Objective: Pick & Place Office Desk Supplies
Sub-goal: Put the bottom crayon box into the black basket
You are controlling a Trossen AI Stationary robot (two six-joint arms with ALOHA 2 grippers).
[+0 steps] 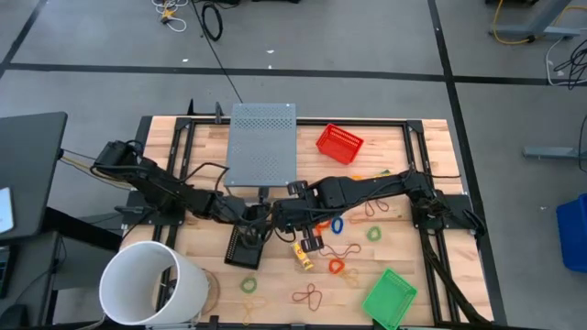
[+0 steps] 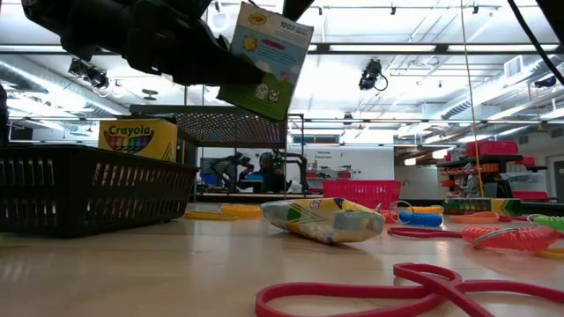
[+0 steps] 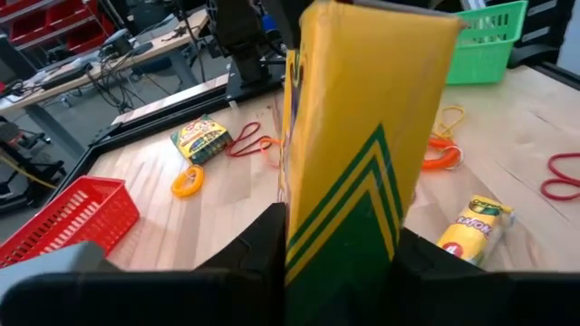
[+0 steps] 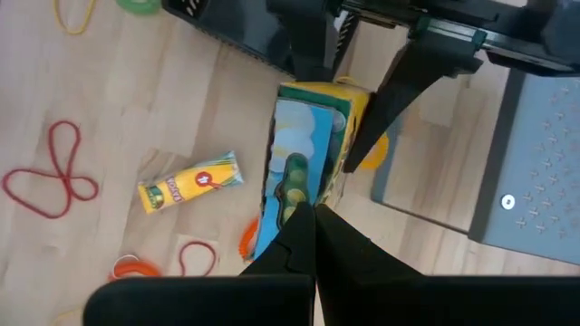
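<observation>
One camera hangs high and looks straight down on the whole wooden table (image 1: 385,275). One sits low on the tabletop and looks level across it into the room. Each arm's wrist camera looks very close at the same held-up crayon box (image 3: 362,136). That box also fills the low view's top middle.

Light: I see bright, even overhead light from ceiling strips (image 2: 379,50) | Shadows: soft, short under the arms on the table (image 1: 404,261) | Glare: mild sheen on near tabletop | Blur: near red band (image 2: 370,295) and held crayon box (image 3: 362,154) look soft to me.
</observation>
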